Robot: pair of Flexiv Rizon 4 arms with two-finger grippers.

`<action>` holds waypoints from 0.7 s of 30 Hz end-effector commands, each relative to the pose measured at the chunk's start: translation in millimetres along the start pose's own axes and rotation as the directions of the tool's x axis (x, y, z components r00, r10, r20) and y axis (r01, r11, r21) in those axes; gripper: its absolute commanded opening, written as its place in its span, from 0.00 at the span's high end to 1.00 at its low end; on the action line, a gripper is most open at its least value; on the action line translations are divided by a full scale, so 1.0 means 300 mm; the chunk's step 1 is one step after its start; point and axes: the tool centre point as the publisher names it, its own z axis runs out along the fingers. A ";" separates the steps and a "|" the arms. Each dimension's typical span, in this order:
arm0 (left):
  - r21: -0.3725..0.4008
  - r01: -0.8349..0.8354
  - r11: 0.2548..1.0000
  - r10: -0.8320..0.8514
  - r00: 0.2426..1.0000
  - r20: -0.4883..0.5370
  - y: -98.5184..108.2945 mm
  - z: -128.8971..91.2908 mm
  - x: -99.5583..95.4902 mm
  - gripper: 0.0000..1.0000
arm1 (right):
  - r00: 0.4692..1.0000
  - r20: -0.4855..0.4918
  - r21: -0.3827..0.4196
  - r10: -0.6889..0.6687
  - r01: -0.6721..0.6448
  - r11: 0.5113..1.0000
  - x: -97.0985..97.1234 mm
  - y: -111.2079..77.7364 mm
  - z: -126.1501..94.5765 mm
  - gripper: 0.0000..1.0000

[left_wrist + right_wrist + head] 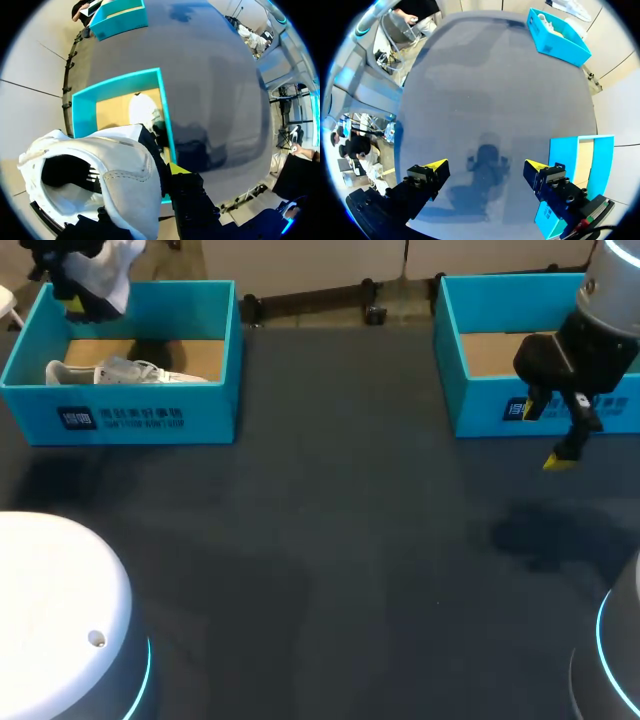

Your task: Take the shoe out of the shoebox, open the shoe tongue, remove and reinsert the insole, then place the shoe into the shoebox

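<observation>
My left pincer [78,295] is clamped on one white shoe [112,268], held above the left box [150,418]; a second shoe [125,371] lies inside it. My right pincer [486,165] gapes wide, empty, over the table [340,540] beside the right box [480,405]. Two shoes, two boxes.

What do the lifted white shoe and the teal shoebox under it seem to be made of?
The white shoe looks like matte synthetic leather, going by its smooth panels and stitched seams, though real leather is possible; its opening looks lined with fabric. The teal shoebox is probably cardboard: thin straight walls with a matte teal coat and a bare brown floor inside.
</observation>
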 end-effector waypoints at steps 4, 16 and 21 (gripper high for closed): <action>0.015 -0.017 1.000 0.017 1.000 -0.007 0.114 0.033 -0.071 1.00 | 1.000 0.000 0.001 0.000 0.000 1.000 0.000 -0.001 0.002 0.00; -0.020 -0.018 1.000 0.018 1.000 0.006 0.255 0.107 -0.154 1.00 | 1.000 0.000 0.001 0.000 0.000 1.000 0.000 -0.001 0.002 0.00; -0.024 0.020 1.000 -0.019 1.000 0.005 0.320 0.139 -0.191 1.00 | 1.000 0.000 0.001 0.000 0.000 1.000 0.000 -0.001 0.002 0.00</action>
